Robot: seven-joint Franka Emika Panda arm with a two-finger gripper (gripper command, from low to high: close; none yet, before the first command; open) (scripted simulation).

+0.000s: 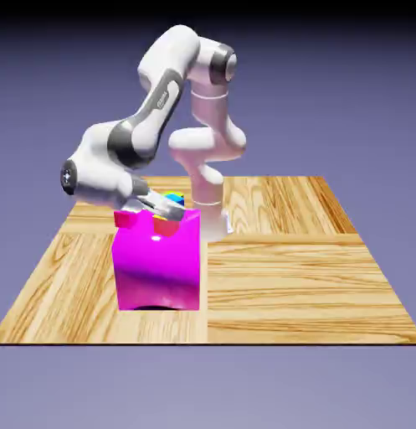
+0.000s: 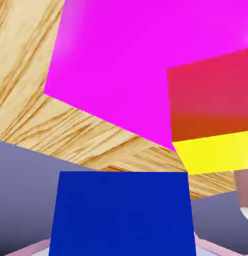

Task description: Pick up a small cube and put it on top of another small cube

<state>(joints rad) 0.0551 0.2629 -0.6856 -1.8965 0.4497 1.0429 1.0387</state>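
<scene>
blue cube (image 2: 121,212) hiding fingers, yellow-topped cube (image 2: 215,115) cropped

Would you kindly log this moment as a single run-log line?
phase: carry | pincer: shut on blue cube | position: above big magenta block | nearby: yellow-topped cube on block | stacked: not yet

Rendered simulation scene, no real room. Wood-plank bench (image 1: 286,276) floating against plain blue-violet backdrop (image 1: 328,84). White robot arm (image 1: 152,109) mounted near bench middle. Flat-coloured blocks, big magenta block (image 1: 156,264) among them. No walls, no furniture.
</scene>
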